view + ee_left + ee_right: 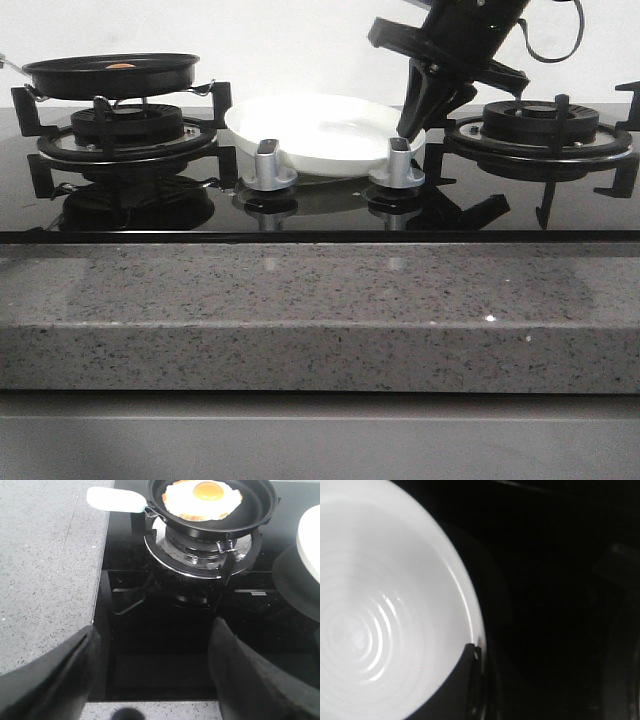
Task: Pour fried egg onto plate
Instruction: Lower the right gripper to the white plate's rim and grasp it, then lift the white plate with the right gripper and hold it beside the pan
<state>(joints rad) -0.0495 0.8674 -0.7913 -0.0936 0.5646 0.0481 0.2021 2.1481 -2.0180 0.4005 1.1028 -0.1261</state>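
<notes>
The fried egg lies in the black frying pan on the left burner; in the front view only its orange yolk shows above the pan. The white plate sits on the black glass hob between the burners. It fills the left half of the right wrist view, and its edge shows in the left wrist view. My right gripper is closed on the plate's right rim, with one finger inside the rim. My left gripper is open and empty above the hob's front edge, short of the pan.
The pan's white handle points out over the grey stone counter. Two silver knobs stand in front of the plate. The right burner grate is beside my right arm. The counter's front ledge runs across.
</notes>
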